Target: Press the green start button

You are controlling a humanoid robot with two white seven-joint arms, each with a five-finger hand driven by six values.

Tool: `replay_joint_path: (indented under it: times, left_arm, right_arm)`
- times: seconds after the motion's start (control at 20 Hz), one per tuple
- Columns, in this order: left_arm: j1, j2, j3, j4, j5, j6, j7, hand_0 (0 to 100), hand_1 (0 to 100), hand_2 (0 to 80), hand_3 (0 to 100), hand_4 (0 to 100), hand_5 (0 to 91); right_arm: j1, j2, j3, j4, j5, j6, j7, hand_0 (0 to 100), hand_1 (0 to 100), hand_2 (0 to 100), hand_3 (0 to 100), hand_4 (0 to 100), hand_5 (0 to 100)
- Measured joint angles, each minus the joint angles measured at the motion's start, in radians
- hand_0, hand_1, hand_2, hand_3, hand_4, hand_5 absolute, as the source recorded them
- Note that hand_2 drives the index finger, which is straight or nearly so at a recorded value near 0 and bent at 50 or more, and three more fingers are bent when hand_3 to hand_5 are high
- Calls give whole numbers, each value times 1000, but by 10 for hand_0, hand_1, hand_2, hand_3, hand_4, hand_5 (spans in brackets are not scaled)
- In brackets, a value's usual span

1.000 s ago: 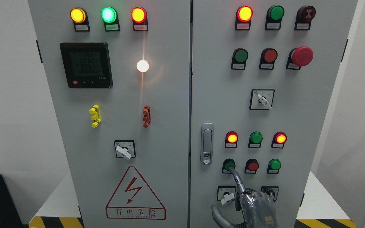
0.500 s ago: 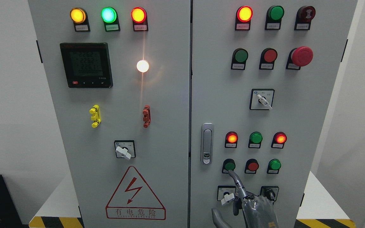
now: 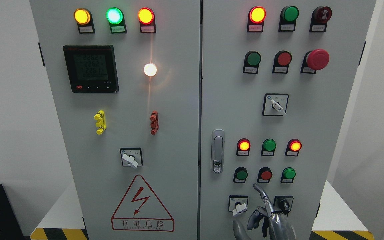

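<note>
A grey control cabinet fills the head view. On its right door (image 3: 312, 126), the lower button row has a dark green button (image 3: 241, 174) at the left, a red button (image 3: 266, 174) in the middle and a brighter green button (image 3: 289, 173) at the right. My right hand (image 3: 268, 213) rises from the bottom edge with the index finger (image 3: 261, 191) extended and the other fingers curled. The fingertip is below and between the left green and red buttons and touches neither. The left arm does not show.
Two rotary switches (image 3: 239, 206) (image 3: 283, 203) flank the hand. A door latch (image 3: 217, 150) sits left of the buttons. Higher up are indicator lamps, a green button (image 3: 254, 58), a red button (image 3: 284, 59) and a red emergency stop (image 3: 318, 59).
The index fingertip was on the left green button a second ago. It has since pulled back, down and to the right, and the hand sits lower in the picture.
</note>
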Motion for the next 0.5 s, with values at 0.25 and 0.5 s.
replay_joint_path:
  times: [0.25,0.5]
  left_arm:
    - [0,0,0,0,0,0,0,120,556,0,0,0,0]
    - [0,0,0,0,0,0,0,120,556,0,0,0,0]
  right_arm:
    - [14,0,14,-56,-146,27,13,53,258,0,377,387,508]
    - [34,2,23,-91,-246,27,85,0,229,0,225,214,314]
